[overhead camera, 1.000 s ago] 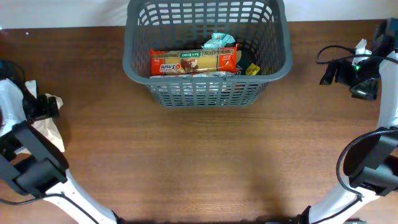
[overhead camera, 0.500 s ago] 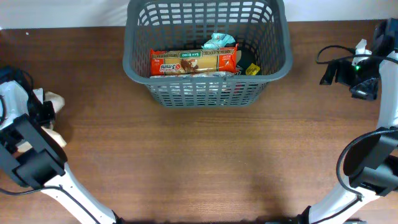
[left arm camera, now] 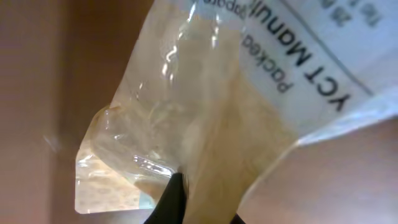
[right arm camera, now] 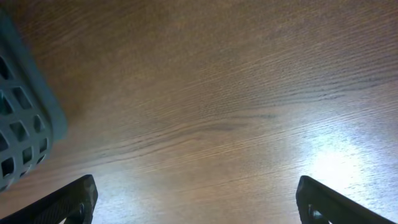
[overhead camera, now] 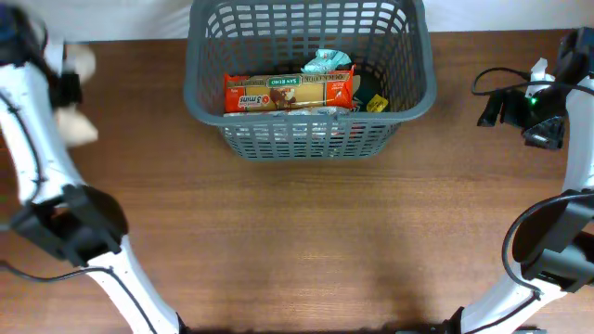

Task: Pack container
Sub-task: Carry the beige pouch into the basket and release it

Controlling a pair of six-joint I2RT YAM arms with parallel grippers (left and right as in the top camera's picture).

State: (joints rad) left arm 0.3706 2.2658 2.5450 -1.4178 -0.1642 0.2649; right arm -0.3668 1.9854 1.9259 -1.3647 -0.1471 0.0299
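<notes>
Showing a brown wood-grain table [overhead camera: 306, 232] from above, with the bases of both arms along its near edge. In the right wrist view the grain runs slantwise and a patch of glare [right arm camera: 336, 165] lies on the wood. The right gripper [right arm camera: 196, 208] hangs above it with its fingertips [right arm camera: 74, 199] spread wide apart.

At the left edge the left gripper [overhead camera: 67, 91], blurred, is clamped on a clear packet [left arm camera: 205, 124] with pale contents and a printed white label, held off the table.

The container [overhead camera: 311, 139], a grey lattice basket, stands at the far middle of the table and reaches its far edge. Inside lie a long orange packet [overhead camera: 288, 91], a teal packet [overhead camera: 327, 62] behind it, and a small yellow-and-black item [overhead camera: 374, 103]. Beyond the far edge runs a white surface [overhead camera: 130, 19].
</notes>
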